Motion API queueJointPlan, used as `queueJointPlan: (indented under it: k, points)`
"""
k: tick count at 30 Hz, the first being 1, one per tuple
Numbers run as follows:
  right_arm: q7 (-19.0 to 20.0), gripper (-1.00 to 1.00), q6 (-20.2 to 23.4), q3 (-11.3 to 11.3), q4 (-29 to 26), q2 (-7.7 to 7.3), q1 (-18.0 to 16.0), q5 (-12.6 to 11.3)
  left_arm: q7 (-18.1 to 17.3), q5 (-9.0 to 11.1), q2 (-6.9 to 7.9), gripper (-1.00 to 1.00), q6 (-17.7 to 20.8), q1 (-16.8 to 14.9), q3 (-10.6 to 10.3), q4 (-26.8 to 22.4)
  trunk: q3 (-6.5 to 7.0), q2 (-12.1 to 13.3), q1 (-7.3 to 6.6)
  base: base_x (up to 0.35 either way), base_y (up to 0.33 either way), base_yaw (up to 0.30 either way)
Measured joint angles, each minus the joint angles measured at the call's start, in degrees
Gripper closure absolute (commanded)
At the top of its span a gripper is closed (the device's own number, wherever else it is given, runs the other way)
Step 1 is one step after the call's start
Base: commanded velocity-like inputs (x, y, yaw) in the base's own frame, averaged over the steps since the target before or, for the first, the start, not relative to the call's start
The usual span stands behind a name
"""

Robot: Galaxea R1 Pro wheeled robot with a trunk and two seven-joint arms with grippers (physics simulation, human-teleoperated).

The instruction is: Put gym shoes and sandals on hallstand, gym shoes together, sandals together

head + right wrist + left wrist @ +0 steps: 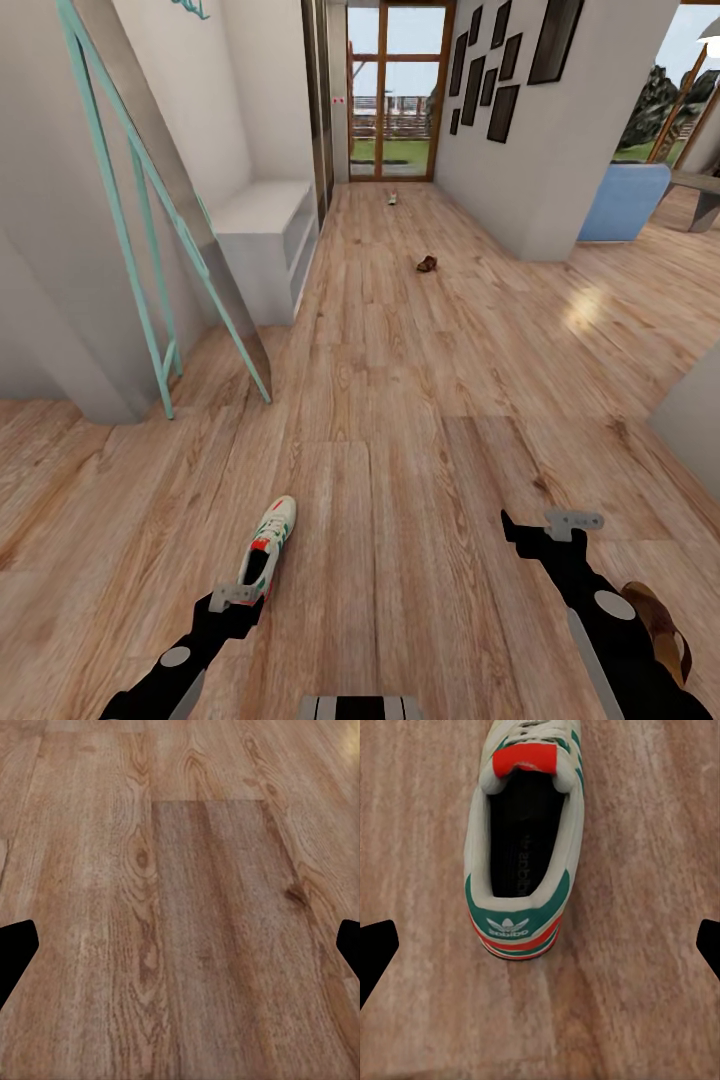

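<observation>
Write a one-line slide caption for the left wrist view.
Open left gripper poised behind the heel of a gym shoe standing upright on the corridor floor.

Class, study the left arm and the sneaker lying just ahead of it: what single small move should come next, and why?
Probably lower the left gripper over the heel of the gym shoe. Its jaws stand open and empty, the shoe's heel sits centred between them in the left wrist view, and the shoe lies on the corridor floor, not yet grasped.
</observation>
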Motion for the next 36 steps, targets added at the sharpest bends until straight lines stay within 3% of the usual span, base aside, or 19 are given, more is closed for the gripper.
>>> queueJointPlan:
  k: [36]
  points:
    - [0.0,-1.0,0.0,0.0,0.0,0.0,0.0,0.0,0.0,0.0,-0.18,-1.0,0.0,0.0,0.0,0.0,0.0,0.0,0.0,0.068,0.0,0.0]
